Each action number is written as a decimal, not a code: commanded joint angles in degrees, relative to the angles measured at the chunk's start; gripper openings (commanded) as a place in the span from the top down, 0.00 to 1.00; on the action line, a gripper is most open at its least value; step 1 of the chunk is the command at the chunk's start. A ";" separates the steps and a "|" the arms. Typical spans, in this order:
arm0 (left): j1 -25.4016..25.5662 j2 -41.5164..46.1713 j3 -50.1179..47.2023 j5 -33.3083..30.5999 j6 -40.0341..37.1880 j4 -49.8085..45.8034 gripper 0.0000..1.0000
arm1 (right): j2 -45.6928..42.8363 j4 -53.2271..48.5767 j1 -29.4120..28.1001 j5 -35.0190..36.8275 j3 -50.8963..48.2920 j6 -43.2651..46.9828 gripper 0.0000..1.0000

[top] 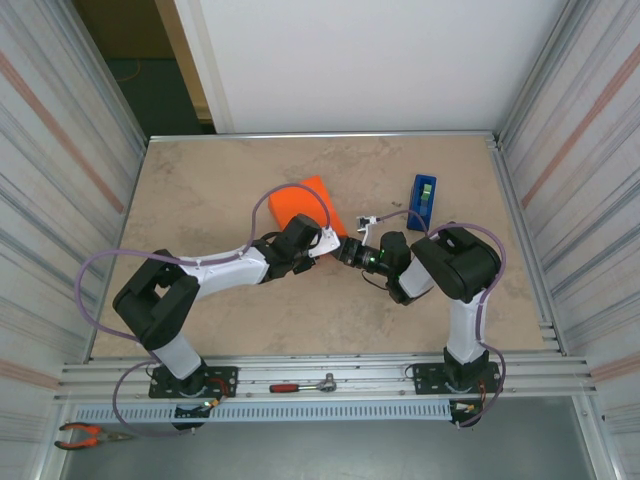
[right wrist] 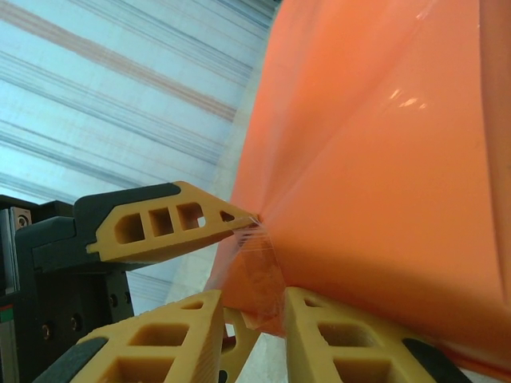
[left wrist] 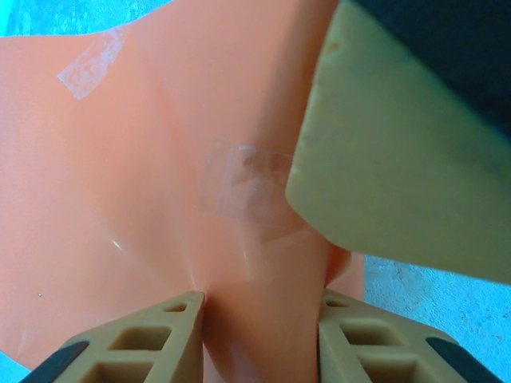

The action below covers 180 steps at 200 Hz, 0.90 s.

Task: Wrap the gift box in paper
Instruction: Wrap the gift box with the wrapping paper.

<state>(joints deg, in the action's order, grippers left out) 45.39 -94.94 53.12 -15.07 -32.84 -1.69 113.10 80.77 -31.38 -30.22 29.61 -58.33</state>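
Note:
The orange paper [top: 303,204] sits wrapped as a parcel at mid-table, and the gift box is hidden inside it. My left gripper [top: 327,241] is at the parcel's near right corner. In the left wrist view the left gripper [left wrist: 262,309] is part open around a raised fold of the paper [left wrist: 144,175]. Two clear tape pieces [left wrist: 243,187] stick to the sheet. My right gripper [top: 351,250] meets the same corner from the right. Its jaws stand slightly apart around a paper corner [right wrist: 375,159] and a clear tape strip [right wrist: 259,263], so the right gripper [right wrist: 251,307] is open. One of its fingers [left wrist: 391,159] rests against the paper.
A blue tape dispenser [top: 422,200] stands upright to the right of the parcel. A red-handled tool [top: 300,386] lies on the rail between the arm bases, and pliers [top: 85,435] lie at the near left. Corrugated walls close in both sides.

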 commanded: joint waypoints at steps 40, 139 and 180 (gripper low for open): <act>0.29 -2.89 -1.70 2.68 0.14 -7.76 0.67 | -1.34 -1.33 0.75 0.03 -0.86 -0.23 0.71; 0.32 -2.97 -1.62 2.68 0.12 -7.73 0.68 | -1.49 -1.33 1.14 0.02 -1.45 -0.12 0.70; 0.40 -2.95 -1.62 2.66 0.13 -7.84 0.68 | -1.57 -1.34 1.23 0.06 -1.66 0.06 0.70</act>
<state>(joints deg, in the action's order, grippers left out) 45.41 -94.94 53.15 -15.09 -32.84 -1.74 112.60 80.60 -31.35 -30.26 29.17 -58.30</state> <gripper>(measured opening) 0.323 0.299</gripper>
